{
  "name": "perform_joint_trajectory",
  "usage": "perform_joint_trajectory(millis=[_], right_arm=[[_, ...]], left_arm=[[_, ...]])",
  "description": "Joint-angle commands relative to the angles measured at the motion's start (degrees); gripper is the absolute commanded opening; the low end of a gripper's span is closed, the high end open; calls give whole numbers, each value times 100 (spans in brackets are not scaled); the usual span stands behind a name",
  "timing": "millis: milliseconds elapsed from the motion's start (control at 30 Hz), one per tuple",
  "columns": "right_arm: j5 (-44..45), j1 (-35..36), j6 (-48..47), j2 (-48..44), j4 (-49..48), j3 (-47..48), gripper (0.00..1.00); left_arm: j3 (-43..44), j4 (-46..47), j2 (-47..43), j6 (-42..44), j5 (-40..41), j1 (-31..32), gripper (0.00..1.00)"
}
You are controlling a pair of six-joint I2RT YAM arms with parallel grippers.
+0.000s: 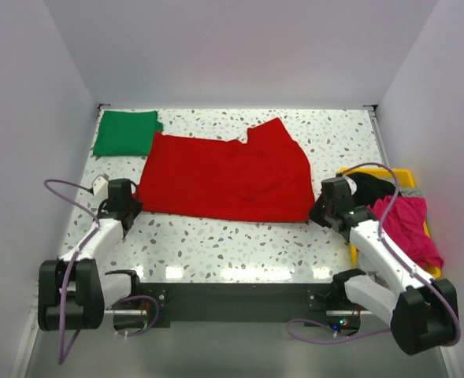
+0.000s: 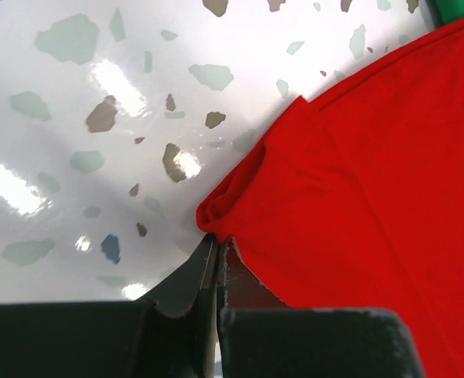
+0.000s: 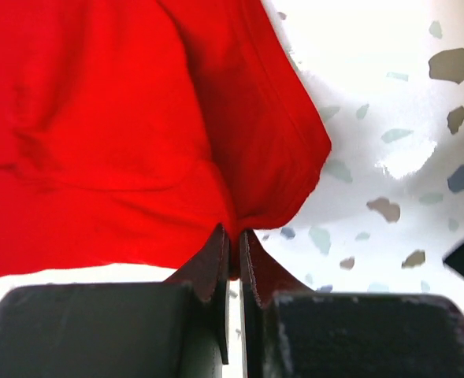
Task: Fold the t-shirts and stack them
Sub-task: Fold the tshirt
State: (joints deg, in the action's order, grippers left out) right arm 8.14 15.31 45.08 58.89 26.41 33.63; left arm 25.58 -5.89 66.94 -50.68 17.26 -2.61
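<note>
The red t-shirt (image 1: 228,177) lies spread across the middle of the speckled surface (image 1: 216,244), its long side running left to right, with one sleeve sticking out toward the far edge. Its near edge is fairly straight, and the cloth shows soft creases toward the right. The green t-shirt (image 1: 125,132) sits folded into a small rectangle in the far left corner, its near right corner just beside the red one's far left corner.

The left tool (image 1: 129,211) is at the red t-shirt's near left corner. In the left wrist view its fingers (image 2: 196,276) are pressed together on that corner, which bunches into a small fold right at the tips. The right tool (image 1: 320,213) is at the near right corner. In the right wrist view its fingers (image 3: 216,260) are closed with a pinch of the red hem caught between them, and the cloth puckers upward from that point.

At the right edge of the surface a yellow tray (image 1: 405,177) holds a magenta garment (image 1: 409,224) and a black garment (image 1: 373,187), both crumpled, the black one on the far side and the magenta one spilling toward the near side.
</note>
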Motion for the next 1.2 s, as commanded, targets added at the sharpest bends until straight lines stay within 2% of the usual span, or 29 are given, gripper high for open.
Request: perform_joint_trajectory(millis=[0,200,467,700,733,767,800,833,867,900,933,967,1100,1167], right_arm=[[-76,-28,124,-509,873,328,0],[-67,-37,264,-1327,2111,487,0],[-216,-28,458,-2381,2939,417,0],[-366,-37,598,-2734,3309,338,1],[-349,-28,607,-2778,3344,311,4],[-322,-37,616,-2795,3361,329,10],[-322,-37,616,-2796,3362,329,10],[-322,-37,599,-2769,3362,364,20],[-322,-28,564,-2743,3327,373,27],[-339,-28,502,-2717,3152,442,33],[-453,-28,345,-2595,3020,469,47],[-463,-28,257,-2515,2853,513,53],[-1024,-37,-332,-1761,1512,732,61],[-1182,-37,-517,-1078,1043,838,62]], left_arm=[[-132,-737,-758,-223,427,-29,0],[-343,-1660,-1997,-496,524,-38,0],[-449,-2689,-3185,-874,516,6,0],[-344,-2970,-3240,-1120,516,77,2],[-326,-2979,-3213,-1129,516,77,5],[-282,-3014,-3178,-1137,516,77,13],[-265,-3032,-3178,-1138,516,77,20],[-238,-3049,-3178,-1111,533,68,28],[-160,-3032,-3195,-1085,542,68,41],[-98,-3032,-3204,-1024,559,68,46],[77,-3015,-3204,-875,638,68,51],[183,-3006,-3204,-787,691,77,57],[649,-2296,-2837,-58,604,77,61],[930,-1750,-2190,286,280,77,59]])
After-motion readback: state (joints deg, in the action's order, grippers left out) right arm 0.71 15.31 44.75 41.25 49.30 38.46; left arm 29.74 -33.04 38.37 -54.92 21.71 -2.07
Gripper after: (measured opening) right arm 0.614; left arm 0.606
